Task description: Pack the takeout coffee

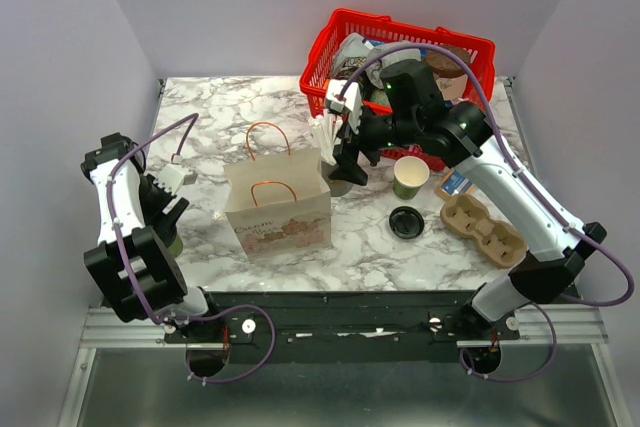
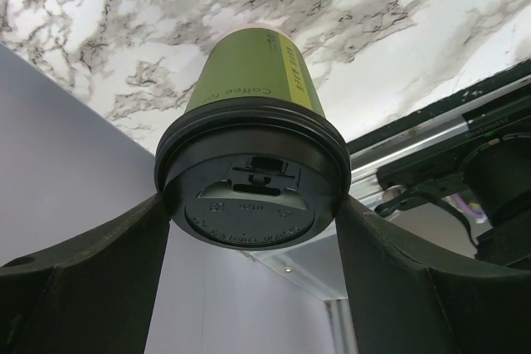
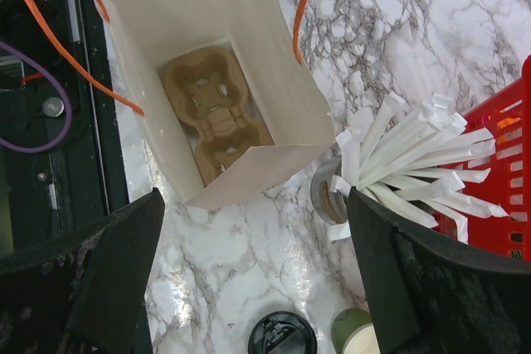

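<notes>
The takeout coffee [image 2: 249,97] stands on the marble table [image 2: 398,31], right between the two fingers [image 2: 99,271] of the left gripper [image 2: 251,205]. Its black lid [image 2: 249,196] faces the wrist. One finger is on each side of the lid. They look like they touch it, but I cannot tell if they squeeze it.

The right gripper [image 3: 255,201] has its fingers wide apart, and nothing is between them. Under it is the open paper bag [image 3: 274,80], with a brown cup tray [image 3: 214,113] lying at the bottom. Just beside the bag, near one finger, is a grey cup of white sticks [image 3: 398,155]. A red basket [image 3: 506,113] is past the sticks.
</notes>
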